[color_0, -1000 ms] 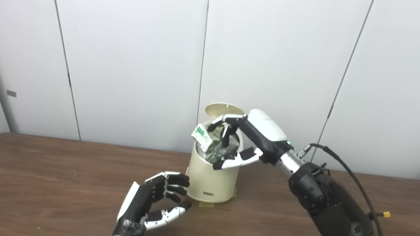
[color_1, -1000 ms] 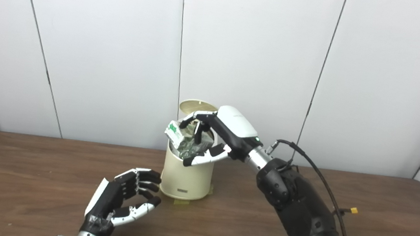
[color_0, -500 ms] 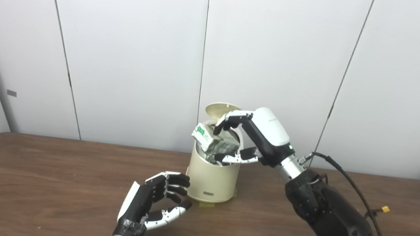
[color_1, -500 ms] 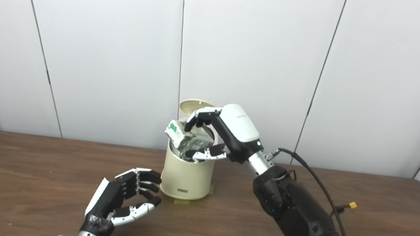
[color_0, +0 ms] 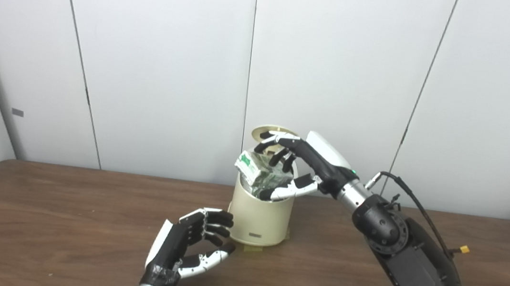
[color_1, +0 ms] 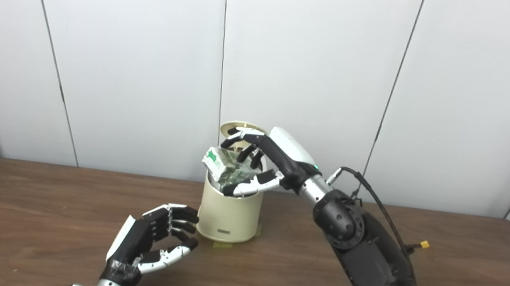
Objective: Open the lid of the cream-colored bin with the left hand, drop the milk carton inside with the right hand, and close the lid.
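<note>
The cream-colored bin [color_0: 260, 218] stands at the middle of the table with its round lid [color_0: 269, 131] tipped up at the back. The green and white milk carton [color_0: 259, 171] sits tilted in the bin's mouth, its white end sticking out to the left over the rim. My right hand [color_0: 302, 167] hovers over the opening, fingers stretched above the carton and thumb in front of it, open. My left hand [color_0: 188, 245] rests low in front-left of the bin, fingers half curled, holding nothing. The carton also shows in the right eye view [color_1: 226, 166].
The brown wooden table [color_0: 59, 216] runs to both sides. A black cable with a yellow plug [color_0: 464, 249] trails behind my right arm. White wall panels stand close behind the bin.
My right hand's fingers have straightened and lifted off the carton, which stays wedged in the bin's mouth. The left hand has not moved. The camera shifted slightly.
</note>
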{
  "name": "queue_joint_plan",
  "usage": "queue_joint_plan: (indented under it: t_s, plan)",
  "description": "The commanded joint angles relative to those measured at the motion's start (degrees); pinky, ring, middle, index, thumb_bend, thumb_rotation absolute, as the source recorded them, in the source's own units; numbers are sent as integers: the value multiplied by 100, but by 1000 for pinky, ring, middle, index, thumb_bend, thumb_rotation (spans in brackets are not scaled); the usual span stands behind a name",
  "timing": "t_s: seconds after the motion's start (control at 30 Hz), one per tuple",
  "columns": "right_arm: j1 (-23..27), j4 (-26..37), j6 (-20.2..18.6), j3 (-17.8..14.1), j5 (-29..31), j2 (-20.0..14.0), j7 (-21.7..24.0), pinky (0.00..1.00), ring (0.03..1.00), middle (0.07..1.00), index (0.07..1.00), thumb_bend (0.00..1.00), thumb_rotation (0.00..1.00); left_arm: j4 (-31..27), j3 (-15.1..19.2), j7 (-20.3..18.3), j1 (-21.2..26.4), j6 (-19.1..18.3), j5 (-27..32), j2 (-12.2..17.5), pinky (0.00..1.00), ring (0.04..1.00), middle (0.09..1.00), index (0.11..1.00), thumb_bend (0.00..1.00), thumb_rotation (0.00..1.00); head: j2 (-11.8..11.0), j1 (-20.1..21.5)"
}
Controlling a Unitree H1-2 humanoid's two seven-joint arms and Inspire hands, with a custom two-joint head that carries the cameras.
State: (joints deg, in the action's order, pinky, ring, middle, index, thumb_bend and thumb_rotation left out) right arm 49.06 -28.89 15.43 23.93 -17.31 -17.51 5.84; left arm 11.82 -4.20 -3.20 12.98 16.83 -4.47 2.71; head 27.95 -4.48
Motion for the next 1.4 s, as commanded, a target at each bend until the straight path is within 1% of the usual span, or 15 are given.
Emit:
queue_joint_plan:
  t_s: [0.0,0.17,0.23,0.37,0.47,0.53,0.63,0.7,0.93,1.07,1.1,1.2,1.27,1.3,1.37]
  plan:
    - [62,63,-88,-9,-57,64,333,434,594,864,805,608,339,137,-30,-12,-70,121,-8,2,543,618,665,653,541,0,4,-4]
    - [47,41,-101,-56,-188,119,496,454,605,847,780,606,365,117,-17,-16,-71,76,22,-5,543,616,663,651,548,0,4,-4]
    - [38,45,-111,-101,-237,146,539,460,612,845,771,604,350,94,-21,-12,-73,60,11,-6,541,617,665,650,546,0,27,-17]
    - [38,63,-197,-139,-353,169,622,460,623,850,766,605,366,140,-28,-14,-52,109,-2,1,536,612,663,648,545,0,18,-12]
    - [30,100,-258,-152,-505,172,610,463,634,854,766,613,380,97,-29,-6,-60,61,-15,-7,532,608,660,647,545,0,15,-19]
    - [9,182,-267,-193,-612,175,522,482,664,851,762,616,351,111,-30,-2,-59,102,-20,-7,530,606,658,645,544,0,16,-20]
    - [14,326,-236,-261,-843,160,341,552,719,843,754,614,344,111,-25,-5,-58,71,-8,-9,538,613,661,645,548,0,25,4]
    - [37,334,-118,-316,-987,156,191,585,743,836,745,621,355,117,-25,-15,-54,58,8,-12,540,619,665,648,546,0,3,5]
    - [21,304,234,-522,-1264,203,-286,607,739,799,720,614,345,197,-41,0,-27,140,-43,3,543,618,668,651,541,0,-23,5]
    - [-10,311,651,-608,-1538,231,-882,655,759,780,713,628,306,200,-30,-13,-33,164,13,-14,540,618,666,651,540,0,-21,0]
    - [-4,319,744,-637,-1634,245,-1082,691,780,788,716,631,297,204,-31,-11,-33,170,10,-15,538,616,664,652,540,0,-17,9]
    - [15,314,931,-732,-1765,294,-1493,727,793,792,716,641,264,221,-35,-5,-23,164,-7,-9,531,616,666,650,536,0,-17,7]
    - [16,358,982,-809,-1812,327,-1666,732,792,790,715,641,256,240,-34,-4,-14,166,-7,-10,531,616,667,650,536,0,-16,14]
    - [13,386,990,-837,-1829,337,-1711,693,770,777,708,636,244,245,-33,-4,-12,165,-6,-11,529,613,666,651,537,0,-16,14]
    - [10,417,1066,-882,-1805,355,-1815,659,747,762,697,639,227,271,-35,10,0,175,-31,-10,526,609,665,650,537,0,-25,14]
